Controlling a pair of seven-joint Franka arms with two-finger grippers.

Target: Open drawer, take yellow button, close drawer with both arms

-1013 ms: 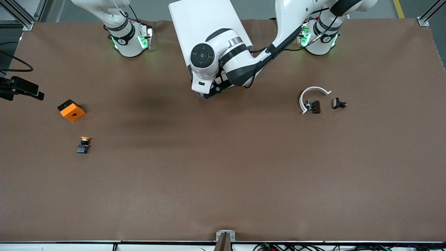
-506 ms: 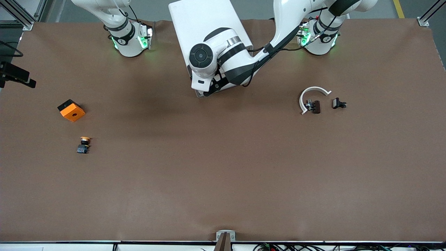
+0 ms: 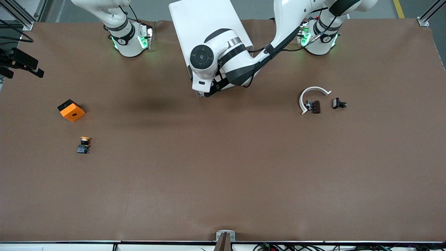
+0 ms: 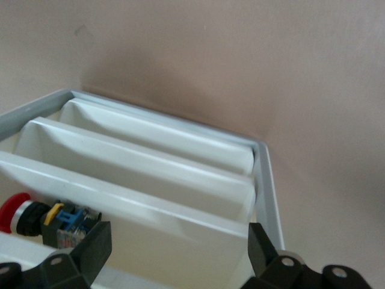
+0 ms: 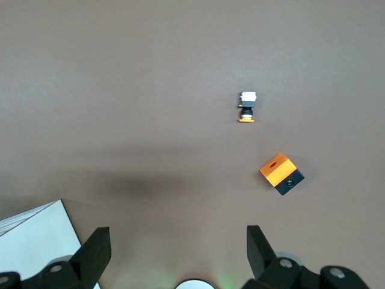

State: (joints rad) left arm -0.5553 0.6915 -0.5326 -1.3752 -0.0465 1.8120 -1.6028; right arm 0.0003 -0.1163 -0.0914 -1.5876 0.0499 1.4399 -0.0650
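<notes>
Surface: you have one brown table (image 3: 223, 181), matte and faintly creased, with a grey floor along its edge by the arm bases and metal frame posts at its corners. Cabinet (image 3: 205, 21): one, white and boxy, between the two bases; every place below is reckoned from it. Drawer (image 4: 168, 241): the uppermost, its inside showing from above in the left wrist view, with three cream front slats in sight there. Push buttons: two. The button (image 3: 83, 144), with an orange cap and a black body, lies on the table well apart from the cabinet, nearer to the front camera and toward the right arm's end. The red-capped push button (image 4: 42, 217) lies on its side inside the drawer, just by the front slat. Orange block (image 3: 71, 110): one, with a black hole, toward the same end and closer to the cabinet than the button. Black clips: two (image 3: 315, 106) (image 3: 338, 103), toward the left arm's end from the cabinet, one touching the single white arc (image 3: 313, 91). Arms: two. Your left gripper (image 4: 177, 241) hangs over the cabinet's front above the drawer, fingers spread wide, holding nothing. Your right gripper (image 5: 177, 241) is high over the table off the cabinet's corner toward the right arm's end, fingers equally wide and empty.
</notes>
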